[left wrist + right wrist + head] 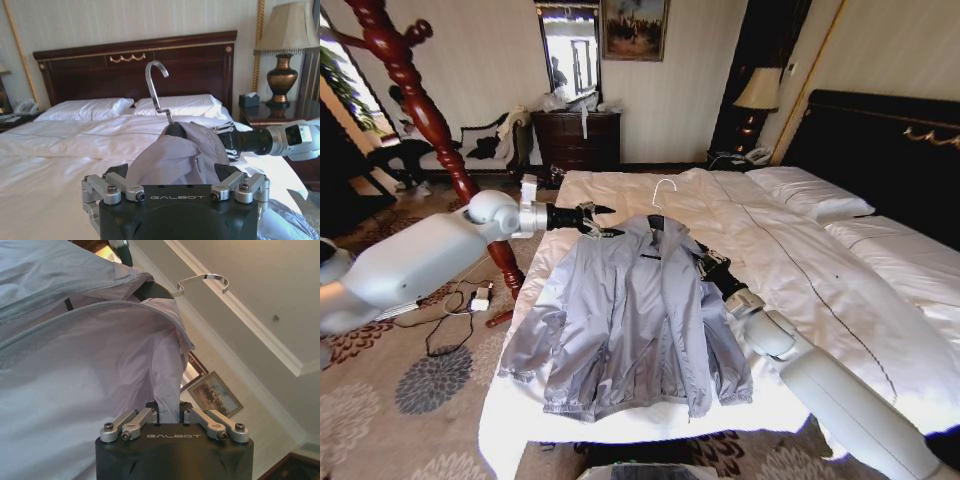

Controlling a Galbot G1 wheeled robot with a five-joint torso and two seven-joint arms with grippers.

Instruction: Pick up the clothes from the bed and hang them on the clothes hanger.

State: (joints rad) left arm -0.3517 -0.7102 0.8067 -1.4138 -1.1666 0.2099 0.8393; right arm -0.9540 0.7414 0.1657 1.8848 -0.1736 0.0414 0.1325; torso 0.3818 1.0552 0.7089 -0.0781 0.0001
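Note:
The pale silver-grey jacket (630, 310) is on the black clothes hanger (175, 129), front open, spread above the white bed (800, 260). The silver hook (665, 185) sticks out past the collar. At one shoulder my left gripper (605, 222) is open, its fingers wide apart on either side of the fabric (170, 155). My right gripper (705, 262) is at the other shoulder, shut on the jacket's edge (168, 407). The left wrist view shows the hook (156, 85) upright and the right gripper (227, 142) beyond the collar. The hook (205, 281) also shows in the right wrist view against the ceiling.
A turned wooden coat-stand post (420, 100) rises left of the bed, with cables (460, 310) on the carpet at its foot. The dark headboard (880, 140) and pillows lie to the right. A lamp (285, 50) stands on the bedside table, and a dresser (585, 140) against the far wall.

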